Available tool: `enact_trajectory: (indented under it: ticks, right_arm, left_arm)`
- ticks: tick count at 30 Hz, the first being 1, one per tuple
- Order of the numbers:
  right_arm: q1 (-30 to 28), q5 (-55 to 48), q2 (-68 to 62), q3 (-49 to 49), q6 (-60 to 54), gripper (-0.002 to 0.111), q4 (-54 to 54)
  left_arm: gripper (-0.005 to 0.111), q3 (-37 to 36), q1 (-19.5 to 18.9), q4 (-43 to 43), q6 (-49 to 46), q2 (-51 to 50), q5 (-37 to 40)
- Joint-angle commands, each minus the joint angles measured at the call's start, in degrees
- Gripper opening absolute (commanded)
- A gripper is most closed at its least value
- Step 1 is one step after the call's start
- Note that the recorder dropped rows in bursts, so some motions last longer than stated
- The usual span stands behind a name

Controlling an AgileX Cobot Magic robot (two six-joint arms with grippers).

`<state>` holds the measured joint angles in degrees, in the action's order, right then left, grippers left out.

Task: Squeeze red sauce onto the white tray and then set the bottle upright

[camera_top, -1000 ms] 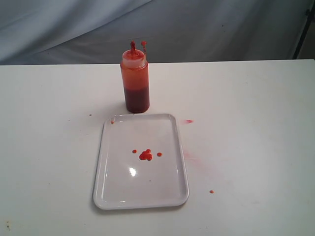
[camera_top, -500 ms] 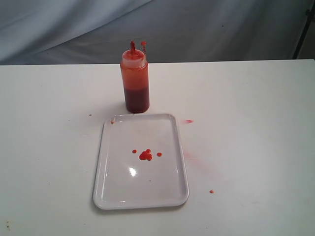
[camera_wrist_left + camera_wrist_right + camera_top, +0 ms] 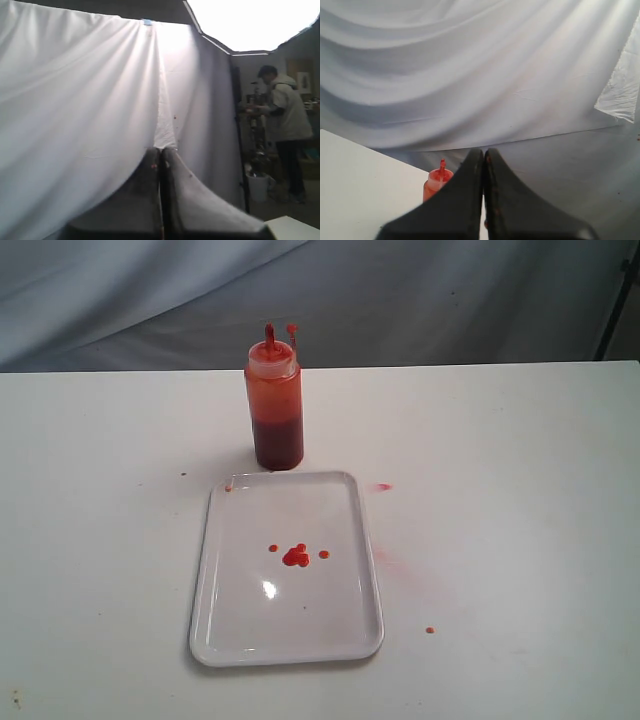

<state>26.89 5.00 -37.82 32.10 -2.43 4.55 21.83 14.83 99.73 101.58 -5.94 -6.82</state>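
Orange-red translucent plastic squeeze bottle (image 3: 274, 410) stands upright, far of glossy white rectangular tray (image 3: 240, 612) bearing bright red sauce blobs (image 3: 295, 556): task looks done; left gripper (image 3: 160, 153) and right gripper (image 3: 484, 153) clenched, empty.

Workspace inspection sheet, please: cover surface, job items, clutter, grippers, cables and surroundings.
Surface: white table, faint pink smear right of the white tray.
Job's things: bottle upright behind the tray; red sauce blobs at its middle.
Clutter: stray red drops on the table.
Grippers: left gripper and right gripper shut, holding nothing.
Cables: nothing seen.
Surroundings: grey backdrop cloth; a person stands beyond it, left wrist view.
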Motion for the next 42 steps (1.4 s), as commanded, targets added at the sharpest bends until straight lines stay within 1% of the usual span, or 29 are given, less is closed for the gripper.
enact_trajectory:
  ticks: [1,2,6,12,15,22,23,24,26,27,28,30,31,34,35,40,42]
  right_arm:
    - [-0.3,0.5,0.2,-0.2,0.1,0.0,-0.3]
    - [-0.3,0.0,0.2,-0.2,0.1,0.0,-0.3]
    - [-0.3,0.9,0.2,-0.2,0.1,0.0,-0.3]
    - [-0.3,0.7,0.2,-0.2,0.1,0.0,-0.3]
    - [-0.3,0.7,0.2,-0.2,0.1,0.0,-0.3]
    - [-0.3,0.7,0.2,-0.2,0.1,0.0,-0.3]
    - [-0.3,0.7,0.2,-0.2,0.1,0.0,-0.3]
    - [-0.3,0.7,0.2,-0.2,0.1,0.0,-0.3]
    - [-0.3,0.7,0.2,-0.2,0.1,0.0,-0.3]
    - [-0.3,0.7,0.2,-0.2,0.1,0.0,-0.3]
    - [-0.3,0.7,0.2,-0.2,0.1,0.0,-0.3]
    - [-0.3,0.7,0.2,-0.2,0.1,0.0,-0.3]
    - [-0.3,0.7,0.2,-0.2,0.1,0.0,-0.3]
    - [-0.3,0.7,0.2,-0.2,0.1,0.0,-0.3]
    - [-0.3,0.7,0.2,-0.2,0.1,0.0,-0.3]
    - [-0.3,0.7,0.2,-0.2,0.1,0.0,-0.3]
    - [-0.3,0.7,0.2,-0.2,0.1,0.0,-0.3]
  left_arm:
    - [0.0,-8.0,-1.8,-0.1,2.5,5.9,4.6]
    - [0.0,-8.8,-2.0,-0.1,2.5,5.9,4.7]
    - [0.0,-11.3,-2.9,-0.1,7.8,4.4,6.1]
    - [0.0,-11.7,-2.9,-0.6,8.1,4.3,6.8]
    - [0.0,-11.7,-2.9,-3.6,8.1,4.3,6.8]
    - [0.0,-11.7,-2.9,-4.3,7.3,4.3,6.8]
    - [0.0,-11.7,-2.9,-8.4,4.3,4.3,7.5]
    - [0.0,-11.7,-2.9,-14.5,-2.6,4.3,8.6]
    - [0.0,-11.7,-2.9,-38.7,-23.9,4.3,12.3]
    - [0.0,-11.7,-2.9,-47.8,-33.5,4.3,14.0]
    - [0.0,-11.7,-2.9,-60.4,-47.6,4.3,16.4]
    - [0.0,-11.7,-2.9,-73.5,-64.8,4.3,18.5]
    - [0.0,-11.7,-2.9,-80.9,-75.4,4.4,18.9]
    - [0.0,-12.1,-2.9,-92.7,-90.6,4.4,18.8]
    - [0.0,-12.4,-2.9,-94.4,-92.4,4.4,18.4]
    - [0.0,-17.7,-2.9,-95.3,-93.1,4.4,18.2]
    - [0.0,-20.3,-2.9,-95.3,-93.1,4.4,16.9]
